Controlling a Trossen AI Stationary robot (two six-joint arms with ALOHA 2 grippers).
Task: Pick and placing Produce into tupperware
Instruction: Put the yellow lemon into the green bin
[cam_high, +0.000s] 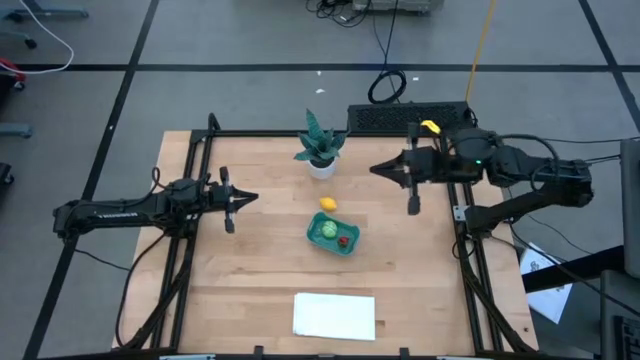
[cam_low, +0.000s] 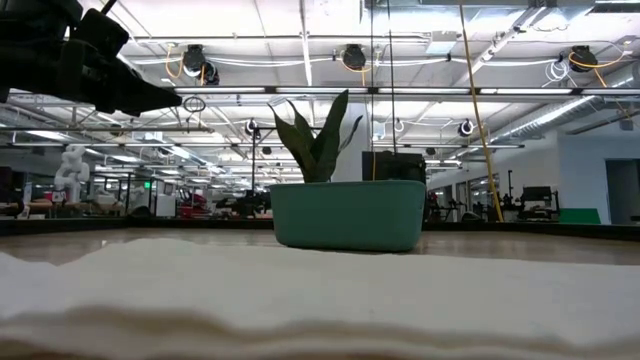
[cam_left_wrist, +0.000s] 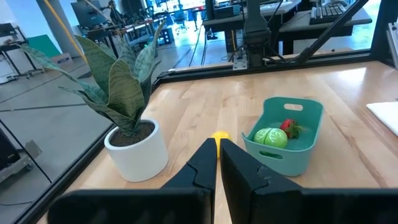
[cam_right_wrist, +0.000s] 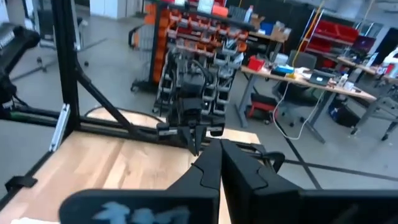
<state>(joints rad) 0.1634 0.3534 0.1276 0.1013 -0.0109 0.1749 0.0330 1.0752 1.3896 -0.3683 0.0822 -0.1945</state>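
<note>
The teal tupperware (cam_high: 332, 236) stands on the wooden table near its middle. In it lie the round light-green piece (cam_left_wrist: 268, 137) and the small dark red piece (cam_left_wrist: 289, 127). The yellow lemon-like piece (cam_high: 327, 204) rests on the table just beyond the tupperware's far side, partly hidden behind my fingers in the left wrist view. My left gripper (cam_high: 250, 197) hovers shut at the table's left, pointing toward the produce. My right gripper (cam_high: 375, 168) is raised at the far right, shut with nothing in it, pointing left.
A potted plant with spiky leaves (cam_high: 320, 150) stands in a white pot at the far middle. A white flat sheet (cam_high: 335, 315) lies at the near edge. Black frame rails (cam_high: 190, 250) run along the table's left and right sides.
</note>
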